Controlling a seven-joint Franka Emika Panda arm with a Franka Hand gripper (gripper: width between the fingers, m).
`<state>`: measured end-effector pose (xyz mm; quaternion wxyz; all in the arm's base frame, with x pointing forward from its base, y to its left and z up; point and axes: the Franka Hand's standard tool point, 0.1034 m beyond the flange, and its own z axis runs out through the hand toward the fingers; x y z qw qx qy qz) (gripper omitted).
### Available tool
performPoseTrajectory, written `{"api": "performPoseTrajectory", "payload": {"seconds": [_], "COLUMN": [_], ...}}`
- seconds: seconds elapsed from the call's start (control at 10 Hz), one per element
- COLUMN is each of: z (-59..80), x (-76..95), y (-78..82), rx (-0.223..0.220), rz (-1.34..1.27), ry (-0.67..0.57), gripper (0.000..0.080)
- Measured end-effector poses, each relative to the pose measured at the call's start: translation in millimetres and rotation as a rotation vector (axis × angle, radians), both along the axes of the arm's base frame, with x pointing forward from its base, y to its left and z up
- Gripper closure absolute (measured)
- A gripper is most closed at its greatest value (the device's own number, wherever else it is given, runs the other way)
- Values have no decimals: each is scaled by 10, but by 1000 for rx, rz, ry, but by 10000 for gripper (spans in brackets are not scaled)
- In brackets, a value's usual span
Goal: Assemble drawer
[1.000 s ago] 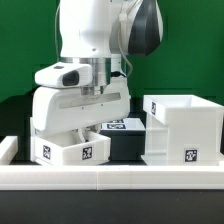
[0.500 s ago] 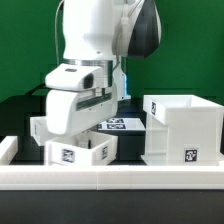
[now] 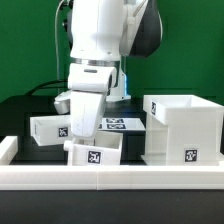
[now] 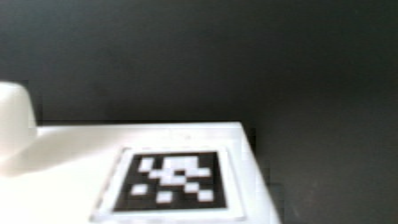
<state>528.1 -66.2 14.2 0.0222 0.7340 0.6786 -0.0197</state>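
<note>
My gripper (image 3: 88, 138) points down at the middle front of the black table. It is shut on a small white open-topped tray (image 3: 96, 153) with a square tag on its front, which sits just behind the rail. A second small tray (image 3: 48, 128) stands behind it toward the exterior view's left. The tall boxy casing (image 3: 182, 126) stands at the exterior view's right, open on top, apart from the held tray. The wrist view shows a white tagged face of the held tray (image 4: 175, 178) close up; my fingertips are hidden there.
A long low white rail (image 3: 110, 178) runs along the table's front edge. The marker board (image 3: 126, 124) lies flat behind the trays, beside the casing. Cables hang behind the arm at the back left.
My gripper has turned on the spot and turned the front tray with it.
</note>
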Motion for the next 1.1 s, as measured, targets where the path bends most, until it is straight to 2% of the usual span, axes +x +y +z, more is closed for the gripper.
{"api": "performPoseTrajectory", "payload": {"seconds": [0.2,0.6,0.9,1.1], "z": [-9,-14,-17,-23], "x": [-6,1,-25,-11], "y": [1,235,204,283], "rx": [0,1,-1,4], "rz": [-7,41,36,43], "ry": [1,24,56,52], "gripper": [757,757,757,757]}}
